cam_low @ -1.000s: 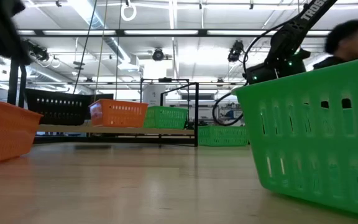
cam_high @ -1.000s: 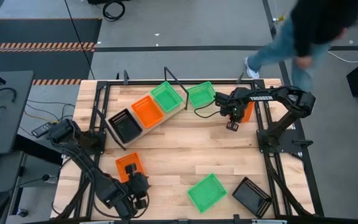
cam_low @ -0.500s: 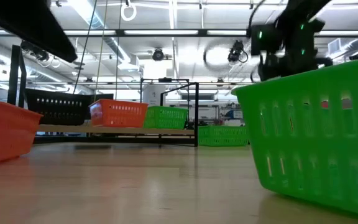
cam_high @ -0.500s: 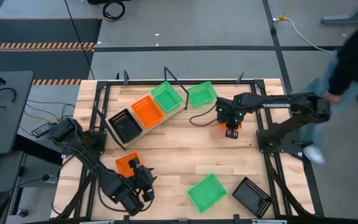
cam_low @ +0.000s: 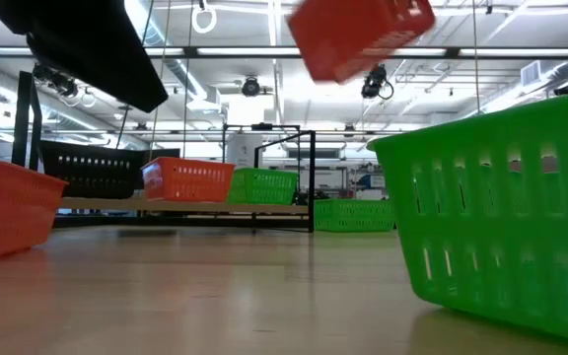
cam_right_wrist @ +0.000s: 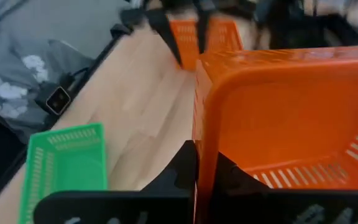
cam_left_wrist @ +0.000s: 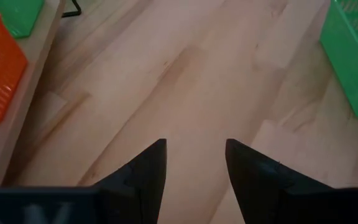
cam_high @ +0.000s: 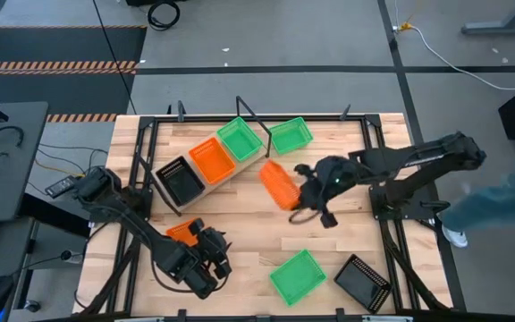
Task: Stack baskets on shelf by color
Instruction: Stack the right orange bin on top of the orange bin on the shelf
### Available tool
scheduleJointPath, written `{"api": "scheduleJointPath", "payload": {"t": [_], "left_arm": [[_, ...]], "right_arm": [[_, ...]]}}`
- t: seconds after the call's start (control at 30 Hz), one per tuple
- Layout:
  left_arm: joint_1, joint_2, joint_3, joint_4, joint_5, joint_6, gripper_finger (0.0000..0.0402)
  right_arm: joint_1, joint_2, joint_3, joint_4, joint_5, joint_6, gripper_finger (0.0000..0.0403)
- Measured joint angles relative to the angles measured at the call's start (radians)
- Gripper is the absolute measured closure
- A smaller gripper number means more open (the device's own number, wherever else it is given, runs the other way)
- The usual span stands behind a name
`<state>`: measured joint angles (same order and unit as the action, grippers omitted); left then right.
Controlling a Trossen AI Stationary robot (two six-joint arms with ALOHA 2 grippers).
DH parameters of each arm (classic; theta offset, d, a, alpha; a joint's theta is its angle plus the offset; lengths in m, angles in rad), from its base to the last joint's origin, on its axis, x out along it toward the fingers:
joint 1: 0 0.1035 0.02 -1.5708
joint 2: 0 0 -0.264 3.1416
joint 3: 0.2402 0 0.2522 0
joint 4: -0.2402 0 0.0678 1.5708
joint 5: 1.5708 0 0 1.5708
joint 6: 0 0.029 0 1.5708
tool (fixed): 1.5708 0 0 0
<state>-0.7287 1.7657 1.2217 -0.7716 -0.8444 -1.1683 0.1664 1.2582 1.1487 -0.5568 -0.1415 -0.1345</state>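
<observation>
My right gripper [cam_high: 306,191] is shut on an orange basket [cam_high: 279,185] held in the air over the middle of the table, high in the low view [cam_low: 361,35]. The shelf [cam_high: 206,183] lies at the far left and carries a black [cam_high: 180,181], an orange [cam_high: 212,159] and a green basket [cam_high: 240,139]. Another green basket [cam_high: 291,136] sits on the table by the shelf's right end. My left gripper [cam_left_wrist: 194,163] is open over bare wood near the near edge, beside an orange basket [cam_high: 182,233]. My right gripper pinches one side wall of the orange basket [cam_right_wrist: 199,134] at its rim, one finger [cam_right_wrist: 180,167] outside the wall and the other [cam_right_wrist: 234,177] inside. The basket is lifted clear of the table and tipped, hanging out from the fingers toward the table's left.
A green basket [cam_high: 298,275] and a black basket [cam_high: 362,283] stand near the near edge on the right; the green one fills the right of the low view [cam_low: 501,217]. A person's legs [cam_high: 508,192] show beyond the table's right edge.
My right gripper has travelled from the far right part of the table toward the middle, carrying the orange basket up off the wood and tipping it. My left gripper has shifted a little away from the near edge. The person has walked around to the right side.
</observation>
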Motion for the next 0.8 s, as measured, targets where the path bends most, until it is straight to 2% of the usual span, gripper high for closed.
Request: {"api": "scheduleJointPath", "payload": {"t": [0.13,0.33,0.43,0.53,0.7,0.8], "left_arm": [[0.009,0.0,0.0,0.002,-0.012,0.005,0.023],[0.005,-0.052,0.013,-0.043,-0.105,0.1,0.023],[0.012,-0.124,0.049,-0.175,-0.146,0.13,0.023],[0.042,-0.213,0.063,-0.333,-0.198,0.094,0.023],[0.152,-0.355,0.063,-0.571,-0.15,-0.046,0.023],[0.22,-0.403,0.063,-0.612,-0.138,-0.099,0.023]], "right_arm": [[0.02,0.122,0.13,-0.031,0.068,-0.123,0.0393],[-0.058,0.327,0.33,-0.106,0.039,-0.266,0.0393],[-0.113,0.41,0.408,-0.153,-0.017,-0.308,0.0394],[-0.162,0.471,0.458,-0.172,-0.076,-0.348,0.0394],[-0.207,0.558,0.515,-0.161,-0.083,-0.436,0.0394],[-0.224,0.618,0.548,-0.13,-0.045,-0.49,0.0394]]}}
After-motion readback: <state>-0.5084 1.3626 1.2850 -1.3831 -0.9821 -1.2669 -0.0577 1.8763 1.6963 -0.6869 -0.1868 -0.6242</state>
